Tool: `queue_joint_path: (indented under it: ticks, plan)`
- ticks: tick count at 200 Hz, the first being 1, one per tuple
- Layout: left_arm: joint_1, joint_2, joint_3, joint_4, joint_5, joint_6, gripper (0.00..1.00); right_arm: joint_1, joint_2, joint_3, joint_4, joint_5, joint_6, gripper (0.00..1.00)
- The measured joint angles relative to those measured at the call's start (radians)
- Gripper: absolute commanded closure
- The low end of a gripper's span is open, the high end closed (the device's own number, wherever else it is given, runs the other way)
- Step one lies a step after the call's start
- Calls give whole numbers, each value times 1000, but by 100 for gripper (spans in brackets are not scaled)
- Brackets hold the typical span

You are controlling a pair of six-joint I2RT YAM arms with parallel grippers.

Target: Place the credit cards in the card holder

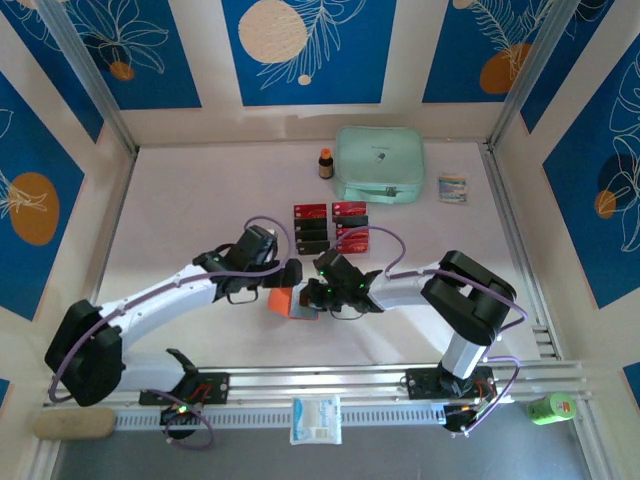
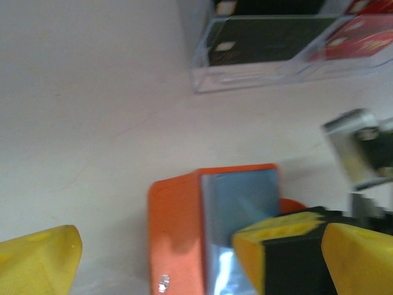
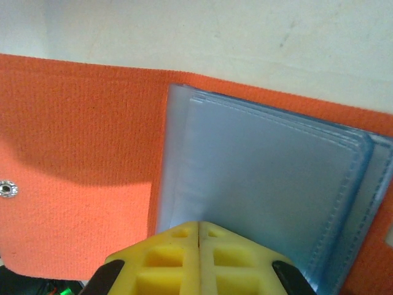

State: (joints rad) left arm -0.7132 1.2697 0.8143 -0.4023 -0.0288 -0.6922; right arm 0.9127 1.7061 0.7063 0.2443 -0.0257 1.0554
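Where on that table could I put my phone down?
Bare table left of the card tray, and right of it in front of the small packet. Crowded mid-table, where left gripper and right gripper meet at the orange wallet.

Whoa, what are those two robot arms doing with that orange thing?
They are working on the open orange card holder. The right gripper is shut, with its tips at the pale blue sleeves inside. The left gripper is wide open over the holder. The red and black credit cards lie in their clear tray further back, and neither gripper has one.
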Motion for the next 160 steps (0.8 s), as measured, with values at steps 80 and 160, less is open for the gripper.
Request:
queue_joint_path:
  ticks: [80, 160]
  plan:
    - [1, -32, -71, 251, 202, -222, 0, 0, 0, -2, 3, 0, 3, 100]
    - [0, -31, -203, 397, 230, -321, 0, 0, 0, -2, 4, 0, 4, 100]
